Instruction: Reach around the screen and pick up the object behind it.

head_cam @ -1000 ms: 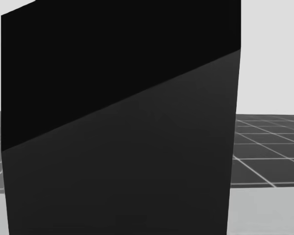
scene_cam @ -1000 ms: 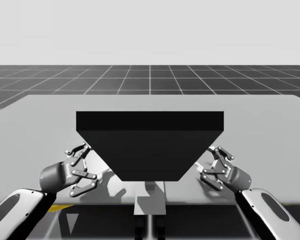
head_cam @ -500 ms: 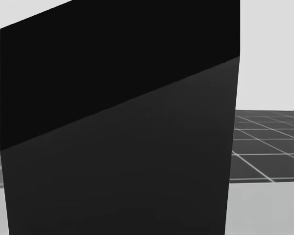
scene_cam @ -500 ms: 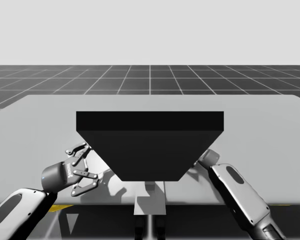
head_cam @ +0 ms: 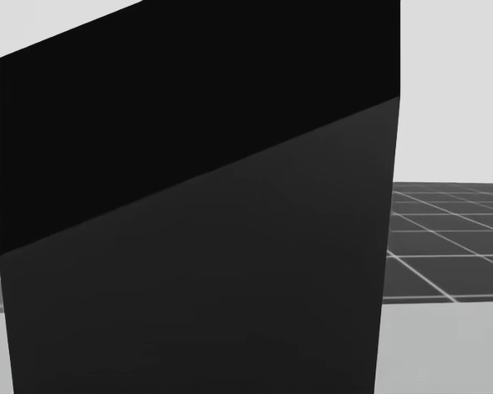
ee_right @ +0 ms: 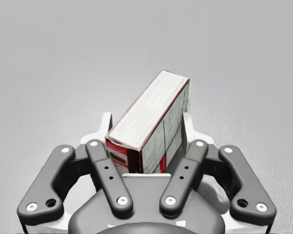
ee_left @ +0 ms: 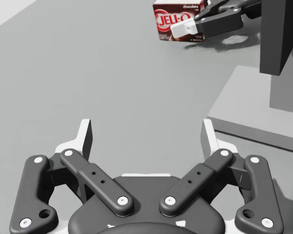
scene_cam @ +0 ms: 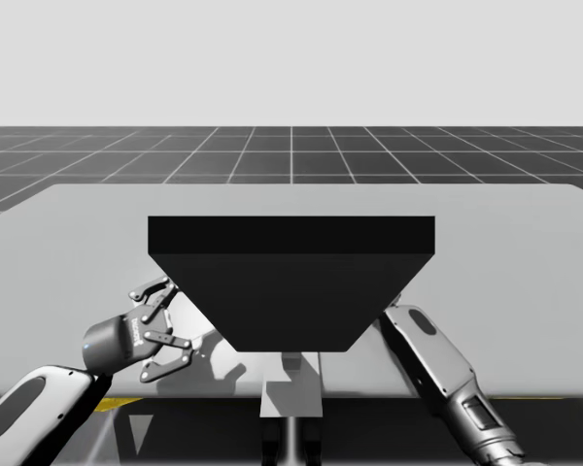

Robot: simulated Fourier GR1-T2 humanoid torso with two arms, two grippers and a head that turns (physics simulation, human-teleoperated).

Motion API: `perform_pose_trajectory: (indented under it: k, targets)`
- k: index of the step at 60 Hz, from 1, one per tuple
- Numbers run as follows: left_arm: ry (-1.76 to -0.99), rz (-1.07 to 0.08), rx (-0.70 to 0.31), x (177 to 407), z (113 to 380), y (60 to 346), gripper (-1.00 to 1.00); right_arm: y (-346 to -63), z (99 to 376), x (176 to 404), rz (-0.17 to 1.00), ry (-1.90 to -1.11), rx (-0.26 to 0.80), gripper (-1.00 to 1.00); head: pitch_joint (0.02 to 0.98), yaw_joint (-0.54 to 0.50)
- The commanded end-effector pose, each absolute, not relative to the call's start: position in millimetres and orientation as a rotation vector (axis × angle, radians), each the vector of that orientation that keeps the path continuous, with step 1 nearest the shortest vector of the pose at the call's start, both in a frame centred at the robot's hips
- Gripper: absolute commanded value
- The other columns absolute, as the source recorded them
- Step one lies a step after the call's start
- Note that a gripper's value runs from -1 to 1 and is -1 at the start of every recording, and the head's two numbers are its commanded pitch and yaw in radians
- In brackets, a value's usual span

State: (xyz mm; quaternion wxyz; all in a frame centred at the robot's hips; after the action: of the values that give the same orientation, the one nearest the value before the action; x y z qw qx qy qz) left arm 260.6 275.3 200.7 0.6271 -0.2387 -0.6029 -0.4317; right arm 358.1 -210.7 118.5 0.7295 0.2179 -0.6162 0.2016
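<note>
My right end effector (ee_right: 146, 123) is grasping the dark red box (ee_right: 154, 109), its fingers pressing the box's two long sides. The box is sitting behind the black screen (scene_cam: 291, 282), so my right arm is bending around the screen's right edge to get at it. My left end effector (ee_left: 147, 139) is hanging released at the screen's other side, facing the box from well apart. The plain grey counter (scene_cam: 525, 252) is carrying everything, and a dark gridded floor (scene_cam: 291, 150) is stretching away beyond it.
</note>
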Motion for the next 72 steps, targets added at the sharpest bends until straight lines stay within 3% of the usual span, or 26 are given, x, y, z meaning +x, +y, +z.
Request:
perform_pose_trajectory:
  k: [1, 19, 51, 64, 69, 72]
  targets:
    - [-1.382, -0.997, -0.541, 259, 200, 276, -1.0, -213, 113, 353, 0.409, -1.333, 0.42, 1.0, 0.189, -0.08]
    - [-1.391, -0.999, -0.536, 260, 201, 274, -1.0, -239, 117, 341, 0.39, -1.356, 0.339, 1.0, 0.188, -0.08]
    - [-1.4, -0.987, -0.53, 260, 205, 276, -1.0, -348, 160, 331, 0.248, -1.503, 0.118, 1.0, 0.185, -0.07]
    - [-1.406, -0.979, -0.528, 260, 207, 276, -1.0, -394, 196, 345, 0.114, -1.612, -0.032, 1.0, 0.184, -0.06]
    - [-1.407, -0.974, -0.526, 260, 207, 277, -1.0, -416, 226, 349, 0.012, -1.707, -0.114, 1.0, 0.187, -0.06]
    - [-1.407, -0.973, -0.526, 260, 207, 278, -1.0, -428, 244, 349, -0.029, -1.809, -0.217, 1.0, 0.187, -0.06]
